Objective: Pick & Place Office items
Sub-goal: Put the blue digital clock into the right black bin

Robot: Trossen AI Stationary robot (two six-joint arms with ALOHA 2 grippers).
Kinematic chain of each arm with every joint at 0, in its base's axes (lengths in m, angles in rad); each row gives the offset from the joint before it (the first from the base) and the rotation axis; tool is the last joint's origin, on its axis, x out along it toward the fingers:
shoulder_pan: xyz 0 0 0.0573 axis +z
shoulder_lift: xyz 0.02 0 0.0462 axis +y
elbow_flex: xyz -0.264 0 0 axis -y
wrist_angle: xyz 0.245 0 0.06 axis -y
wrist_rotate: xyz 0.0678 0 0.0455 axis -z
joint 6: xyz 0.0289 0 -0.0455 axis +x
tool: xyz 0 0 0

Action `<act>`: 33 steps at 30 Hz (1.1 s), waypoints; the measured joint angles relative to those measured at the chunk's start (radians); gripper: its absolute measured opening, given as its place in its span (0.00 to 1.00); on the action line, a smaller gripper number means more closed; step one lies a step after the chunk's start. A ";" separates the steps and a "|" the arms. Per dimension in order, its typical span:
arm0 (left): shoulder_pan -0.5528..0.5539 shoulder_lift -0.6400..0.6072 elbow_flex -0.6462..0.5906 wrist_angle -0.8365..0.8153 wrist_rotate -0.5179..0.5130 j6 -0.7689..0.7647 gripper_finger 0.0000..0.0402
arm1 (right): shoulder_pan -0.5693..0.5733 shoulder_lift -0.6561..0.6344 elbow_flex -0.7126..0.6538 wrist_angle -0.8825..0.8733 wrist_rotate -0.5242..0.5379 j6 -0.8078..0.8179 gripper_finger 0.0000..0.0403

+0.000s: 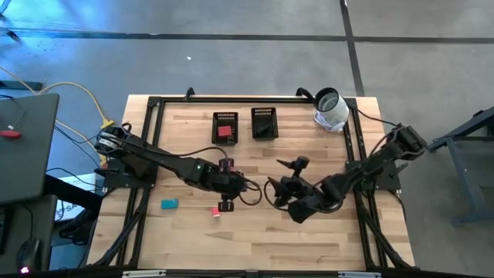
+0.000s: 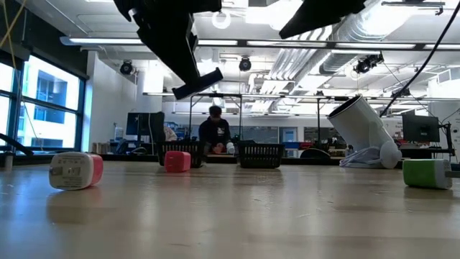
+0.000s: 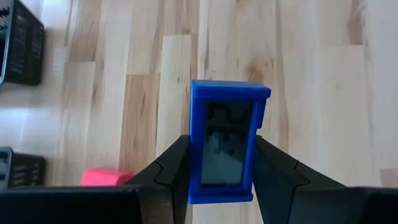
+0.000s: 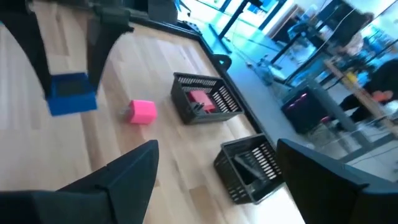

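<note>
Wooden table (image 1: 255, 232) bearing two black rectangular mesh trays (image 1: 225, 127), one with a red piece inside, and a tipped white cylinder (image 1: 331, 108). Left gripper (image 3: 221, 180), raised over mid-table nearer than the trays, is clamped on a blue blocky piece (image 3: 225, 140). Right gripper (image 4: 217, 180) is held open beside it. Small pink piece (image 4: 142, 112) lies just beside the trays.

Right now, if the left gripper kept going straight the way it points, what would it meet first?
Likely bare table. The left gripper, shut on the blue block, faces wood; the pink block and trays sit off to one side.
</note>
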 joint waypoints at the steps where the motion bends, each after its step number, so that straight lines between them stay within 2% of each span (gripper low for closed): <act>1: 0.000 0.000 -0.001 0.000 -0.003 0.000 0.30 | 0.002 -0.008 0.000 -0.008 -0.004 0.009 0.78; 5: 0.001 0.000 -0.001 0.002 -0.006 0.013 0.30 | 0.021 -0.004 0.000 -0.027 -0.019 0.041 0.78; 9: 0.002 -0.005 -0.001 -0.007 -0.055 0.027 0.30 | 0.035 0.024 0.000 -0.076 -0.012 0.103 0.78; 13: 0.002 -0.024 -0.001 -0.001 -0.147 0.042 0.30 | 0.057 0.026 0.000 -0.123 0.053 0.164 0.78; 18: -0.008 -0.044 -0.001 0.066 -0.307 0.105 0.30 | 0.062 0.027 0.000 -0.117 0.056 0.160 0.78; 22: -0.027 -0.045 0.000 0.170 -0.346 0.176 0.30 | 0.058 0.027 0.000 -0.106 0.057 0.125 0.78; 25: -0.036 -0.045 0.000 0.234 -0.353 0.212 0.30 | 0.052 0.027 0.000 -0.073 0.052 0.094 0.78; 28: -0.046 -0.045 -0.001 0.240 -0.402 0.236 0.30 | 0.049 0.027 0.000 -0.005 0.053 0.045 0.78; 33: -0.055 -0.045 -0.001 0.242 -0.433 0.254 0.30 | 0.043 0.027 0.000 0.196 0.015 -0.107 0.74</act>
